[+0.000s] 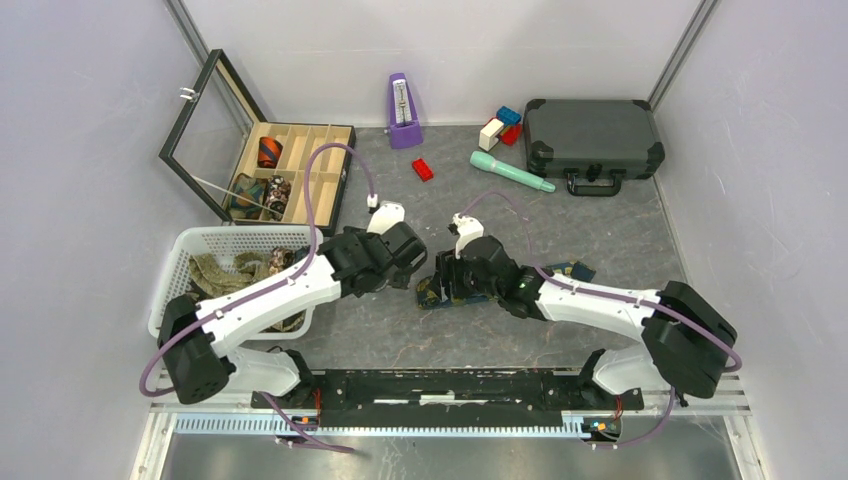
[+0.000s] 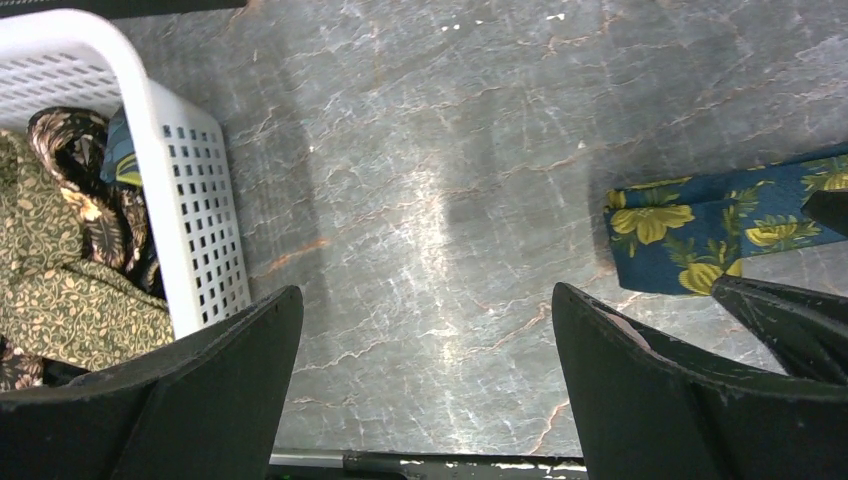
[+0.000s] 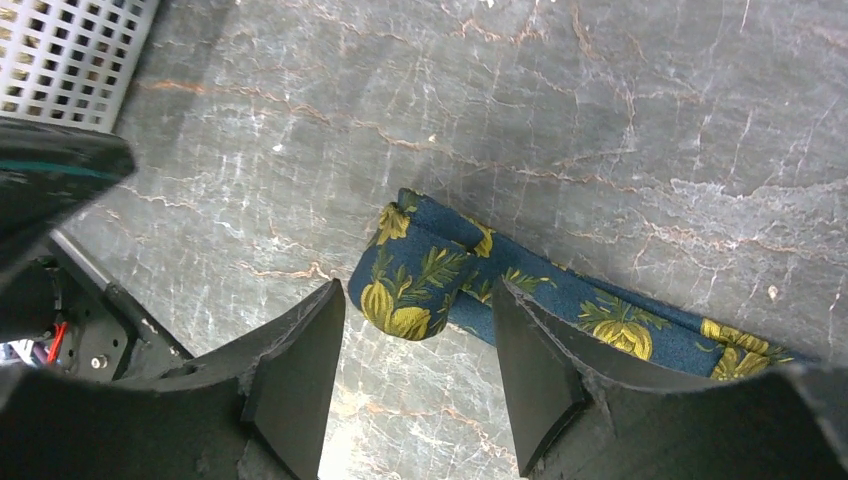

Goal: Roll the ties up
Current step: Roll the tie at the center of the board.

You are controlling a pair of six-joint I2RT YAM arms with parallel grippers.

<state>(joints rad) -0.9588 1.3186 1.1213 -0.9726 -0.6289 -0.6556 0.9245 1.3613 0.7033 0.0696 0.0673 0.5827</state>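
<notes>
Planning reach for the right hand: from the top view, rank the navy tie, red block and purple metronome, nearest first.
1. Navy tie, just below the right hand.
2. Red block, farther back, mid-table.
3. Purple metronome, by the back wall.

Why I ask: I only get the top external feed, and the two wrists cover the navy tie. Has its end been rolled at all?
Observer: Barely. The right wrist view shows the navy tie with one end curled over into a small loose fold. The rest lies flat.
Operator: Is the right gripper clamped on it?
Observer: No. The right gripper is open, with one finger on each side of that fold.
Operator: And the left?
Observer: The left gripper is open over bare table. Nothing is between its fingers, and the tie lies off to one side.
</notes>
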